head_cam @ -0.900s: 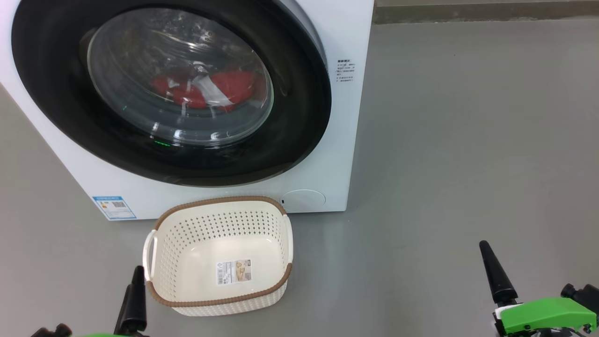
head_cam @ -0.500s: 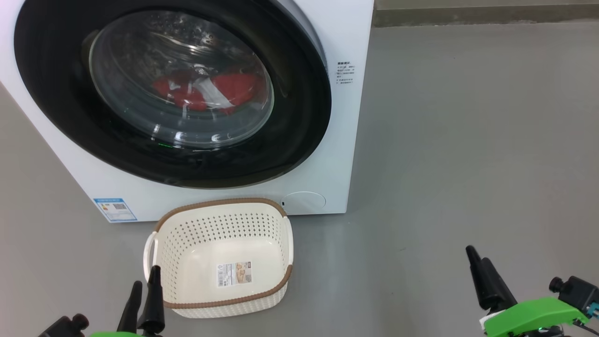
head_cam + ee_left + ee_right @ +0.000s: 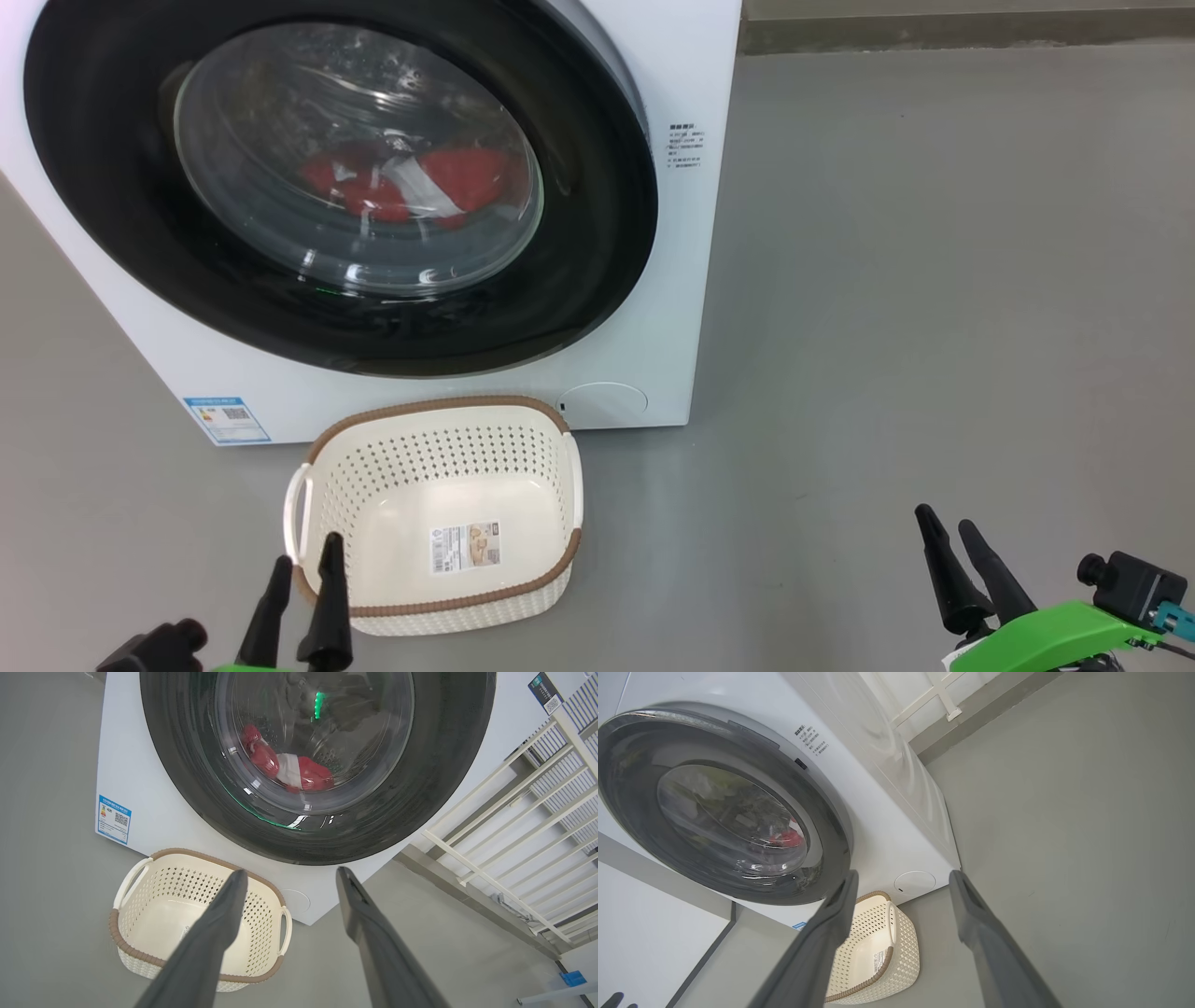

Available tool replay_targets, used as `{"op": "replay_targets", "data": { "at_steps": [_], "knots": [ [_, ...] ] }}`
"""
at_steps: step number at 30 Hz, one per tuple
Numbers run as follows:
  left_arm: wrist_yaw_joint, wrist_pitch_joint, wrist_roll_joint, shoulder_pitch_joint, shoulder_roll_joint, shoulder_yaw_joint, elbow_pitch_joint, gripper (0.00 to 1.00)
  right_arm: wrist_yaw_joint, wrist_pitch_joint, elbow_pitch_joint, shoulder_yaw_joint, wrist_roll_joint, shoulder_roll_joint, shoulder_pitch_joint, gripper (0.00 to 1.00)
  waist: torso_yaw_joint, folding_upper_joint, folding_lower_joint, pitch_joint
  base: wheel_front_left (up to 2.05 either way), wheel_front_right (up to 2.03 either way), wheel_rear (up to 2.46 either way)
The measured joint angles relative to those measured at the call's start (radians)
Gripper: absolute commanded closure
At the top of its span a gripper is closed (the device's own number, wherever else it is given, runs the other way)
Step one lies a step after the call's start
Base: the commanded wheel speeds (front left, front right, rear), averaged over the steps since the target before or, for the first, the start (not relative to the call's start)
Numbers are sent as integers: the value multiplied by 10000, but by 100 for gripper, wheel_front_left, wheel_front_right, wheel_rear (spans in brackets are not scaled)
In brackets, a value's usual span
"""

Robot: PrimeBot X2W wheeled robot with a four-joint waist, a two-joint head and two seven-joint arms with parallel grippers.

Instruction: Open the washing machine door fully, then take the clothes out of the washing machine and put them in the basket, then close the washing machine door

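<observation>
**Both claws released, door shut, clothes inside the drum**

Left gripper (image 3: 305, 551): fingers spread, nothing between them, low at the lower left of the head view. Tips drawn over the near-left corner of the basket (image 3: 439, 403); contact with it not clear.

Right gripper (image 3: 943, 518): fingers likewise apart, gripping nothing, at the lower right over bare grey floor (image 3: 934, 280), well apart from basket and machine.

Basket: cream, perforated, brown woven-look rim, upright on the floor just before the washing machine (image 3: 691, 75), a label sticker (image 3: 465, 546) on its bottom.

Behind the basket, low on the white front: a round cap (image 3: 605, 403) to the right, a small blue sticker (image 3: 227, 418) to the left.

Above these, the washing machine door (image 3: 597, 233): wide glossy black rim, bulging clear window, closed against the front.

Through the glass, the clothes (image 3: 457, 177): red with a white stripe, heaped low in the drum.

In the left wrist view, white railing (image 3: 514, 826) beside the machine at that view's right.
</observation>
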Motion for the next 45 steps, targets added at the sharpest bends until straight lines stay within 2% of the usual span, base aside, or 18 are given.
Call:
{"op": "replay_targets", "data": {
  "at_steps": [45],
  "knots": [
    [943, -1308, 5467, 0, 508, -1252, -723, 0, 0, -1248, -470, 393, -5081, -583, 180, 0, 6, 0, 0, 244, 0, 0, 0]
  ]
}}
